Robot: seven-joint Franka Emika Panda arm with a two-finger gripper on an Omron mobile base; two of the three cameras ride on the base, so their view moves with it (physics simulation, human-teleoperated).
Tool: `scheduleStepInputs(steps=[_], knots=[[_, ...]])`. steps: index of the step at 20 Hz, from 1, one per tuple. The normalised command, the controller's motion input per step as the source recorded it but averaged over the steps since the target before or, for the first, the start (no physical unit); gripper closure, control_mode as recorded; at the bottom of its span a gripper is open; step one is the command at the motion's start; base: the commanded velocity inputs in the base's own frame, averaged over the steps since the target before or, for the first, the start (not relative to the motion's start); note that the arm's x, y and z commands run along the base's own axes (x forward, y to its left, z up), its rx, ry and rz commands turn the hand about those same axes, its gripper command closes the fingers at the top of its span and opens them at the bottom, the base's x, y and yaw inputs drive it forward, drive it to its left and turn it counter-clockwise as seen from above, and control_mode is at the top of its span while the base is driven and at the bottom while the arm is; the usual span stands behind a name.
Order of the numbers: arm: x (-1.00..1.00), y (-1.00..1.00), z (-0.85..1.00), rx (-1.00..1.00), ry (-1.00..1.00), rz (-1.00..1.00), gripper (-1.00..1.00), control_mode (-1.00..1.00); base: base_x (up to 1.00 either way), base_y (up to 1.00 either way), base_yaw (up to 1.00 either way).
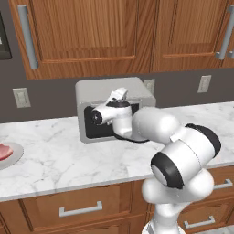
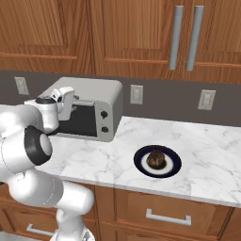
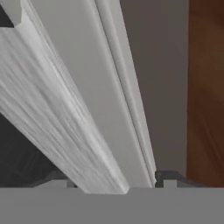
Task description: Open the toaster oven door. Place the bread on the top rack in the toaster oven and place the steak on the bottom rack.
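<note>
The silver toaster oven (image 1: 114, 89) (image 2: 94, 89) stands at the back of the counter with its door (image 2: 80, 123) upright and shut. Both racks are hidden behind the door. My gripper (image 3: 113, 181) is at the door's upper edge, and its hand (image 1: 118, 97) (image 2: 66, 100) covers part of the front. Up close, the silver bar handle (image 3: 57, 113) runs between my two fingertips (image 3: 168, 178), with a little room left on one side, so the jaws are open around it. The bread (image 2: 156, 160) lies on a dark blue plate (image 2: 141, 170). The steak (image 1: 3, 151) lies on a grey plate (image 1: 17, 153).
Two black knobs (image 2: 104, 114) sit on the oven's right front. Wooden wall cabinets (image 2: 141, 33) hang above, and wall outlets (image 2: 136, 94) sit on the grey backsplash. The marble counter (image 1: 68, 160) runs between the two plates, with drawers (image 1: 80, 209) below.
</note>
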Motion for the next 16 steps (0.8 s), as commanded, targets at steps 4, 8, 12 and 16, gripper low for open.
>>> scheduleStepInputs(steps=[4, 8, 12, 16], knots=[[0.35, 0.0, -0.12, 0.0, -0.01, 0.0, 1.0, -1.0, 0.0, 0.0, 0.0], [-0.5, 0.0, -0.14, 0.02, 0.04, 0.02, 1.0, -1.0, 0.0, 0.0, 0.0], [-1.0, 0.0, -0.16, -0.01, 0.33, 0.03, 1.0, -1.0, 0.0, 0.0, 0.0], [-1.0, -0.02, -0.32, -0.11, 0.75, 0.06, 1.0, -1.0, 0.0, 0.0, 0.0]])
